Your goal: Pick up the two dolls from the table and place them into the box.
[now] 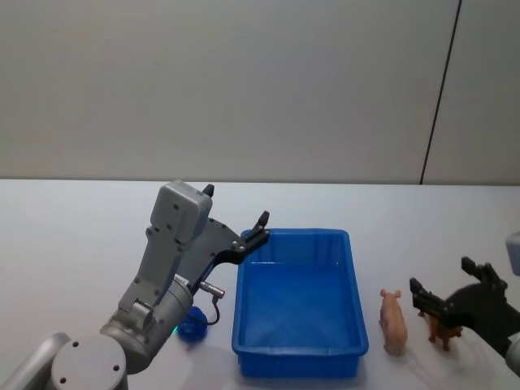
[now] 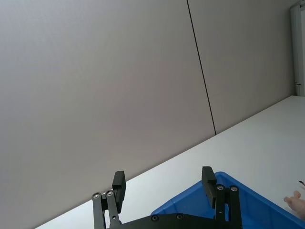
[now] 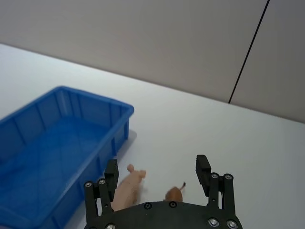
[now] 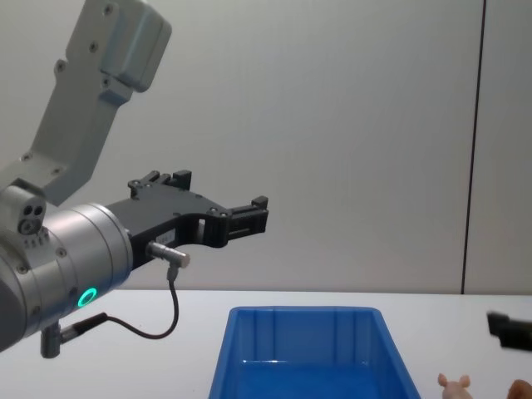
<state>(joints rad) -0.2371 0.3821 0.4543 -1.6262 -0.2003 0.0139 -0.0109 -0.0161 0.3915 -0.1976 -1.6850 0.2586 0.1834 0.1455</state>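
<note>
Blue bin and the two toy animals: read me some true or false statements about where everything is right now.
1. The blue bin is empty. True.
2. The pink pig is inside the bin. False: it is on the table, just right of the bin.
3. The right gripper is shut on the brown toy. False: it is open and holds nothing; the brown toy stands on the table close by it.
4. The left gripper is open, raised above the table near the bin's left side. True.
</note>
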